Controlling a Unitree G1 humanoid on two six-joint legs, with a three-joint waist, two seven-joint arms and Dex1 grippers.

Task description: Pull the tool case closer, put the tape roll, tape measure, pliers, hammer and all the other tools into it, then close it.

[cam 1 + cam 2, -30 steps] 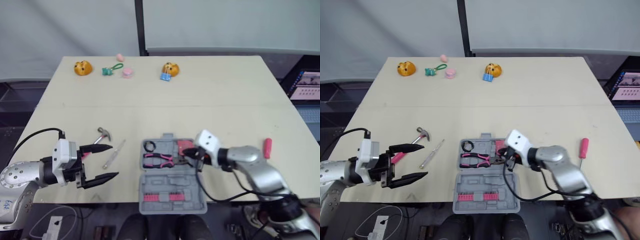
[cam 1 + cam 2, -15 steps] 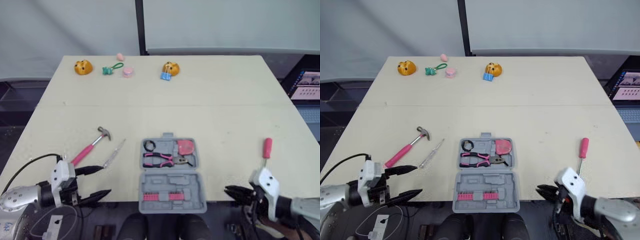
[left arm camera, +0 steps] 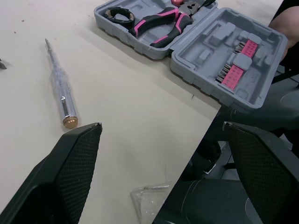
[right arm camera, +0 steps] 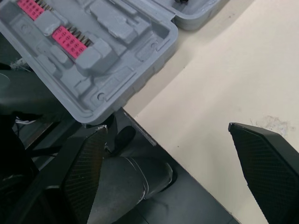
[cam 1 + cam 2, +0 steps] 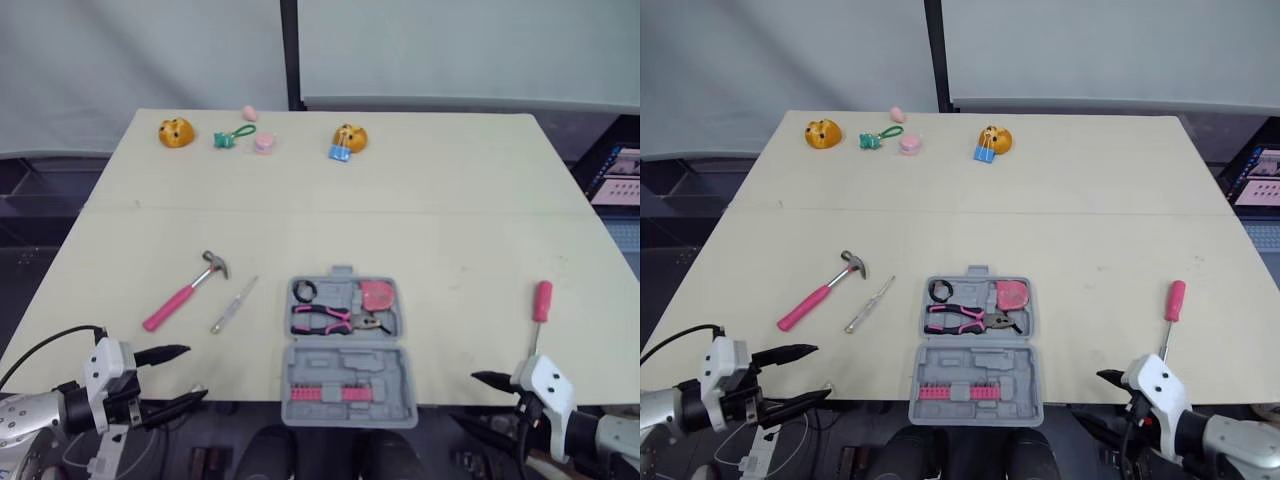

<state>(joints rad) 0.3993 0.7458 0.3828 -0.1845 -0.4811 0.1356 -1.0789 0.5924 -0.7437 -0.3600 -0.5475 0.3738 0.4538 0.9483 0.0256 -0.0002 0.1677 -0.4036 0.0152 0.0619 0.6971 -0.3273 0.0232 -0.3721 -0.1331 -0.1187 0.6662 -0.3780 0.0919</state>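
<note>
The tool case (image 5: 348,366) lies open on the counter (image 5: 400,200), at the middle of the near edge. It is grey moulded plastic and hinged flat. The base half rests fully on the counter, and the lid half juts out past the near edge. In the base, a black tape roll (image 5: 303,292) sits in the pocket toward the left edge. A pink tape measure (image 5: 377,294) sits in the pocket toward the right edge. Pink-handled pliers (image 5: 325,319) lie across the base just nearer than both. The lid has empty shaped recesses and two pink bit strips (image 5: 340,393) along its outer rim.

The hammer (image 5: 187,294) lies on the bare counter between the case and the left edge. Its pink handle is angled toward the near left corner and its steel head points away. Between the hammer and the case, apart from both, lies what looks like a clear-handled screwdriver (image 3: 60,88). A pink-handled screwdriver (image 5: 541,300) lies close to the right edge, well apart from the case.

The left gripper (image 3: 162,124) hangs off the near edge toward the near left corner, its jaws spread wide and holding nothing. The right gripper (image 4: 168,127) hangs just above the near edge toward the near right corner, its jaws also wide and empty.

An orange figure (image 5: 176,132) and a blue clip (image 5: 340,153) sit along the far edge.
</note>
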